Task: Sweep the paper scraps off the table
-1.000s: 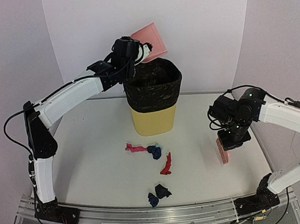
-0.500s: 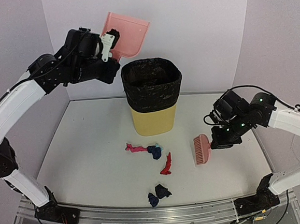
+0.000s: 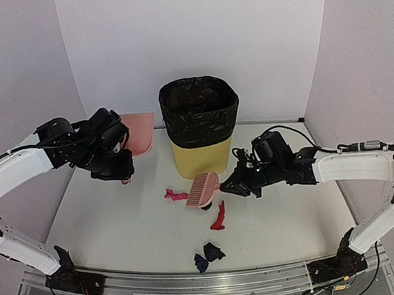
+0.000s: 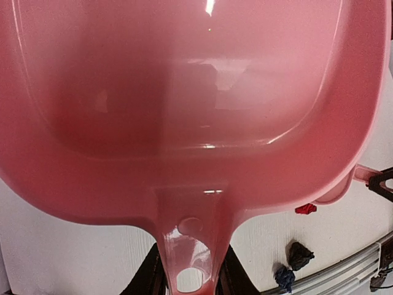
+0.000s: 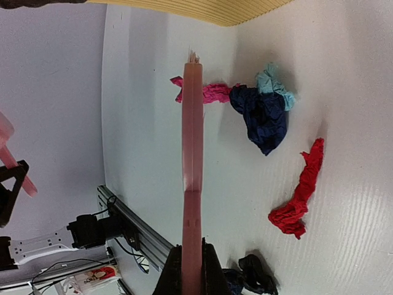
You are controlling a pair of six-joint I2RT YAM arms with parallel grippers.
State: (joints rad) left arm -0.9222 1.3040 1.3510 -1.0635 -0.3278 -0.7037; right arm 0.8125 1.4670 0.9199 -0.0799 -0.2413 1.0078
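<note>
dustpan (image 4: 196, 123) cut off by edges | brush (image 3: 202, 190) partly hides navy scrap (image 5: 261, 120)

A white tabletop (image 3: 107, 216) is pictured carrying a yellow bin (image 3: 202, 159) lined in black, stood just behind the right tool (image 3: 236, 184). Ahead of that tool, a pink twist (image 3: 174, 194) and a navy and light-blue bundle (image 5: 264, 114) are laid touching. A red twist (image 3: 218, 218) is set beside it, and two dark scraps (image 3: 213, 251) are left nearer the front rail (image 3: 194, 284).
</note>
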